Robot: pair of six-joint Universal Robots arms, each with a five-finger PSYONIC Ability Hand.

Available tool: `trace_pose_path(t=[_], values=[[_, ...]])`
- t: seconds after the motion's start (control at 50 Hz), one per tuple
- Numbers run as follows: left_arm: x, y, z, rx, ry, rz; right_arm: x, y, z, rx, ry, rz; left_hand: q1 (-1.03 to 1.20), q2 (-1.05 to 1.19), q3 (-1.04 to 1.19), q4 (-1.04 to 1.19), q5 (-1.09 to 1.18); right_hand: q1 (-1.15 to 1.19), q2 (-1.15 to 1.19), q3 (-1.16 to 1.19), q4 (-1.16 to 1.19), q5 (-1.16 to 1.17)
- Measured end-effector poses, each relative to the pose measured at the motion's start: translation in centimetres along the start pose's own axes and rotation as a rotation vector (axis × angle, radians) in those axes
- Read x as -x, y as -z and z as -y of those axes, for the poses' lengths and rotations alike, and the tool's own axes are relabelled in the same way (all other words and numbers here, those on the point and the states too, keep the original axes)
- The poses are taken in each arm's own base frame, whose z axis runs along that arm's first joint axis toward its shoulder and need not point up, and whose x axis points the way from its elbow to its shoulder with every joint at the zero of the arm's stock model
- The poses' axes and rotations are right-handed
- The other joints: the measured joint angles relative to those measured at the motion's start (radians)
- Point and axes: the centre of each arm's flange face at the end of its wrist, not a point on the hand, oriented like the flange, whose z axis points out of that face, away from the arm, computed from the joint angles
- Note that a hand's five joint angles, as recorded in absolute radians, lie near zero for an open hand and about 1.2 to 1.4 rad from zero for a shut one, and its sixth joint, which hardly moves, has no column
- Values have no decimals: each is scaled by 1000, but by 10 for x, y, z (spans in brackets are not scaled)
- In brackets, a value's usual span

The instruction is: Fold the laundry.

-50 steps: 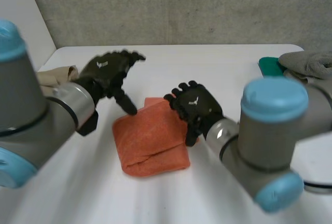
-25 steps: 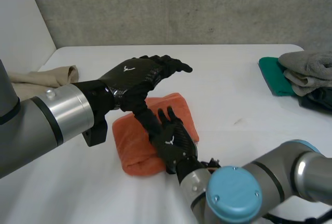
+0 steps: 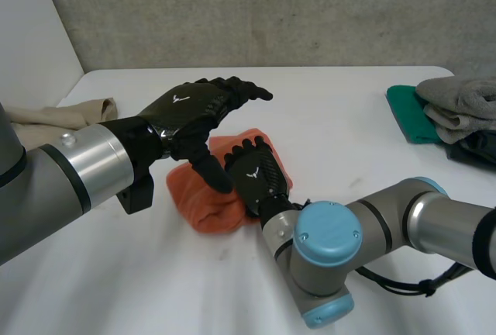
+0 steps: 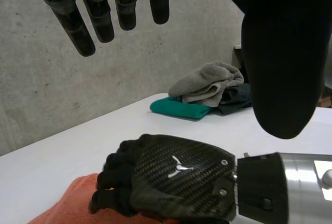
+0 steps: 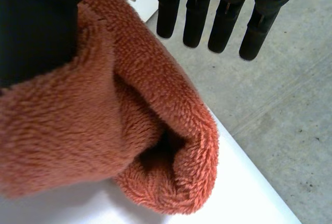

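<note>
Laundry sits at three spots on the white counter (image 3: 333,110). One orange towel (image 3: 198,203), bunched into a thick fold, lies in the middle between the two arms. One beige cloth (image 3: 77,112) lies at the far left edge. A pile of three cloths sits at the far right: a green cloth (image 3: 407,114) at the bottom, a grey towel (image 3: 461,94) on it and a dark cloth (image 3: 473,149) beside them.

The right hand (image 3: 256,174) rests on the orange towel's right side and covers that edge. In its wrist view the thumb (image 5: 36,22) presses into the plush fold, while the fingers (image 5: 228,16) are loosely extended and clear of the cloth, so nothing is clamped.

The left hand (image 3: 190,110) hovers over the towel and the right hand with its fingers extended side by side, holding nothing. Its thumb points down in front of the towel's middle and hides part of it.

The left arm covers part of the beige cloth. The dark cloth is cut off at the edge of the view, and its shape is hard to make out.
</note>
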Motion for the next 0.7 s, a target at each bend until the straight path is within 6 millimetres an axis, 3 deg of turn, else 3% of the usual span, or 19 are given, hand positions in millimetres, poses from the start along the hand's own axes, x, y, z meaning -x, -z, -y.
trace_pose_path(t=[0.12, 0.32, 0.42, 0.54, 0.56, 0.68, 0.7], values=[[4, 1, 0, -6, 3, 11, -8, -17, 3, -38, -7, -35, 0, 0, 0, 0, 0, 540, 651, 644, 650, 613], [10, 3, 7, -38, -6, 28, -36, -49, 22, -158, -56, -102, 0, 0, 0, 0, 0, 540, 666, 670, 704, 645], [10, 6, 19, -78, -13, 35, -65, -65, 36, -210, -86, -150, 0, 0, 0, 0, 0, 540, 665, 670, 705, 652], [9, 12, 41, -159, -25, 39, -122, -77, 67, -298, -111, -255, 0, 0, 0, 0, 0, 540, 665, 670, 705, 652], [9, 13, 47, -187, -27, 40, -147, -78, 77, -329, -110, -304, 0, 0, 0, 0, 0, 540, 665, 670, 706, 652], [6, 16, 61, -243, -16, 35, -225, -75, 89, -379, -91, -454, 0, 0, 0, 0, 0, 540, 665, 674, 706, 659], [5, 16, 62, -250, -11, 30, -253, -71, 86, -385, -85, -503, 0, 0, 0, 0, 0, 540, 665, 674, 706, 659]])
